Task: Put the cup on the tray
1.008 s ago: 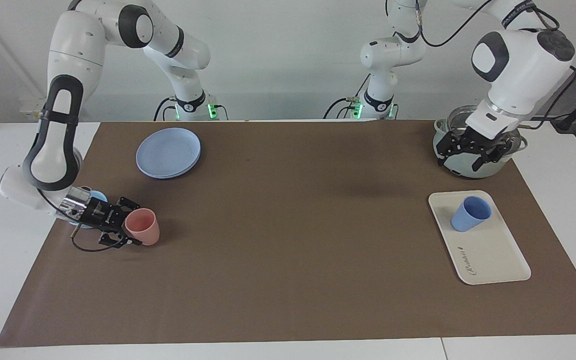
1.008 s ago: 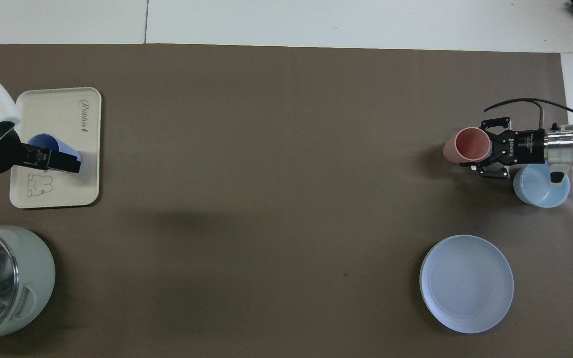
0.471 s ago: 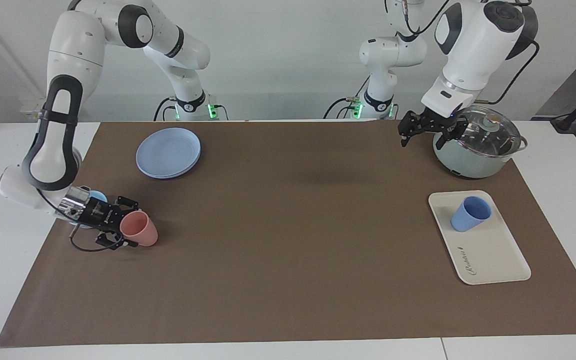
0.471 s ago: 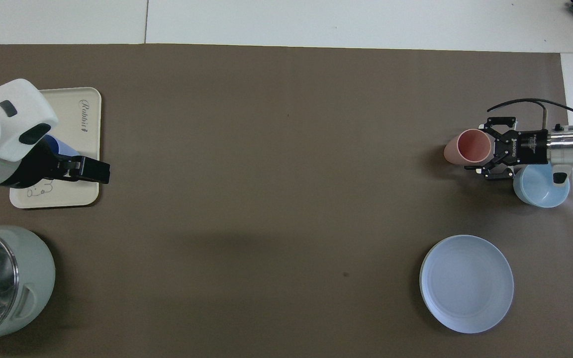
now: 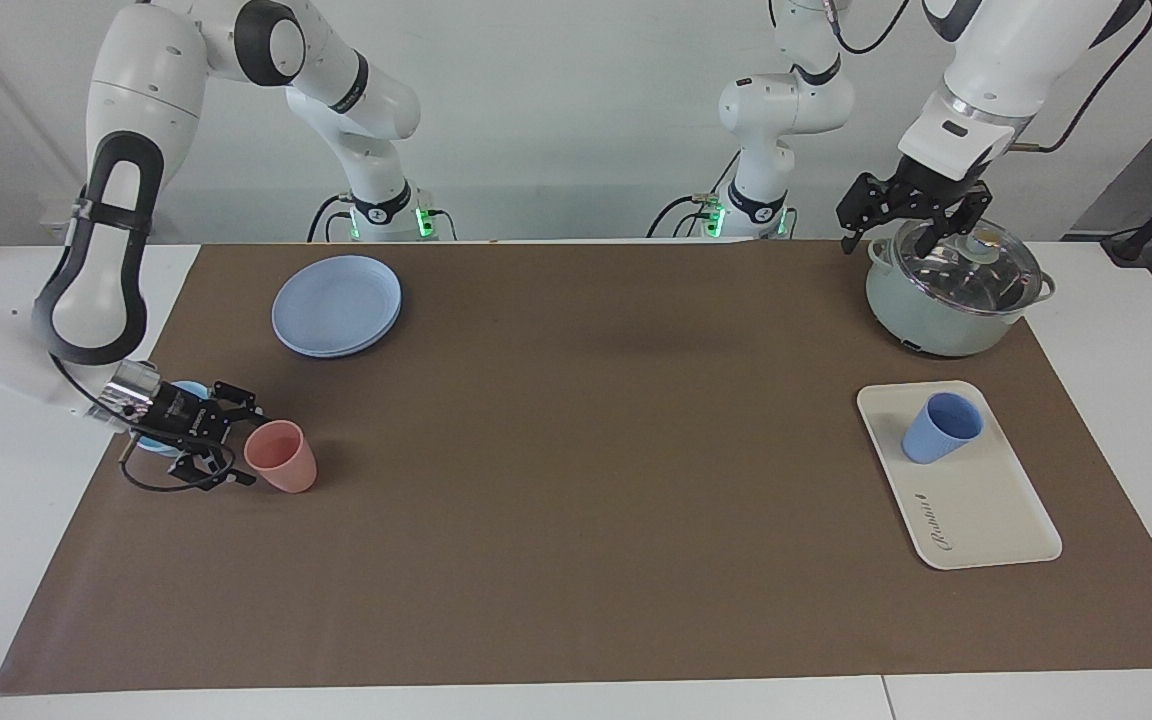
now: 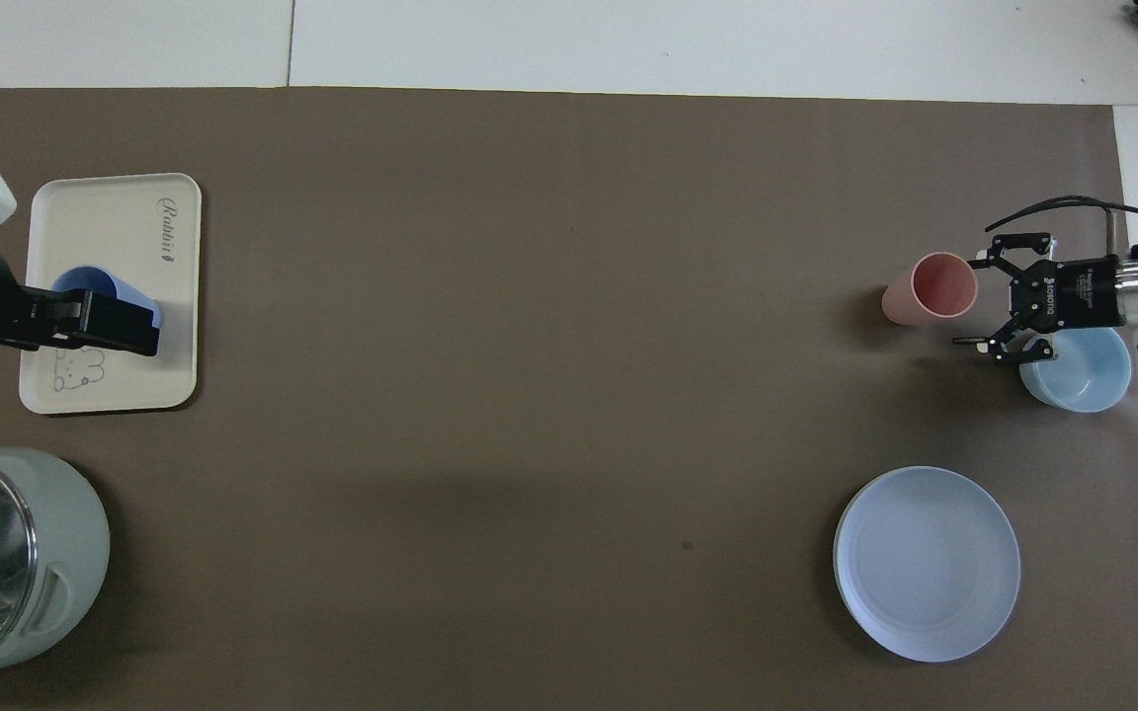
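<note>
The cup (image 5: 940, 427) stands on the tray (image 5: 986, 510). My left hand (image 5: 904, 213), open and empty, hangs above the pot (image 5: 954, 295); I lift straight clear.

brown-covered table (image 5: 576, 520) with tray (image 5: 986, 520), pot (image 5: 946, 300), plate (image 5: 336, 305), pink tumbler (image 5: 282, 457), bowl (image 6: 1083, 370)

blue cup (image 5: 940, 427), cream tray (image 5: 986, 510), pink tumbler (image 5: 281, 457)

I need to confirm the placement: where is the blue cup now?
The cup stands upright on the tray, at the tray's end nearer the robots, toward the left arm's end of the table. The pot is its closest neighbour, nearer the robots.
</note>
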You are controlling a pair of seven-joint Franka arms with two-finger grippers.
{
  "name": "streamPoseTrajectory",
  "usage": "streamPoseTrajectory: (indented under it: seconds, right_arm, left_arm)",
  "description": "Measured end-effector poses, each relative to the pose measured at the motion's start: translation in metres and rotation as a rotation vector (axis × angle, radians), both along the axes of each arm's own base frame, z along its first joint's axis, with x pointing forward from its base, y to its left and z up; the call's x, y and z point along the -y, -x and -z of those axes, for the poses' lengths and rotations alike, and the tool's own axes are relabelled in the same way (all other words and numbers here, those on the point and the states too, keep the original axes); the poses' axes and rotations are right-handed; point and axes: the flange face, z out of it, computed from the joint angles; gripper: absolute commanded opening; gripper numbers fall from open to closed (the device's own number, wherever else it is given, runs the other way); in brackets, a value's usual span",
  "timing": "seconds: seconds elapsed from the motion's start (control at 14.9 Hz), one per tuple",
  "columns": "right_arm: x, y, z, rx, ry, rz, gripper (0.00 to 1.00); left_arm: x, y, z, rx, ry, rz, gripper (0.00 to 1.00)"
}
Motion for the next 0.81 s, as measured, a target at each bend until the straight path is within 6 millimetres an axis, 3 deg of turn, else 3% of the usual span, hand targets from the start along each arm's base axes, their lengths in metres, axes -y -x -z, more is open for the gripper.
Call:
streamPoseTrajectory:
  seconds: [0.2, 0.4, 0.54, 0.81]
  right_arm:
    - [0.002, -0.002, -0.043, 0.086, 0.181, -0.123, 0.98]
    - [-0.019, -0.004, -0.089, 0.147, 0.349, -0.289, 0.98]
    - [-0.047, -0.007, -0.115, 0.194, 0.420, -0.406, 0.99]
    - [-0.125, -0.011, -0.148, 0.298, 0.555, -0.754, 1.00]
  left_arm:
    - [-0.006, -0.001, 0.004, -0.006, -0.002, -0.009, 1.00]
    - [-0.020, -0.003, 0.004, -0.007, -0.001, -0.017, 1.00]
    - [-0.022, -0.003, 0.004, -0.007, -0.001, -0.017, 1.00]
    - [-0.022, -0.003, 0.006, -0.012, -0.002, -0.017, 1.00]
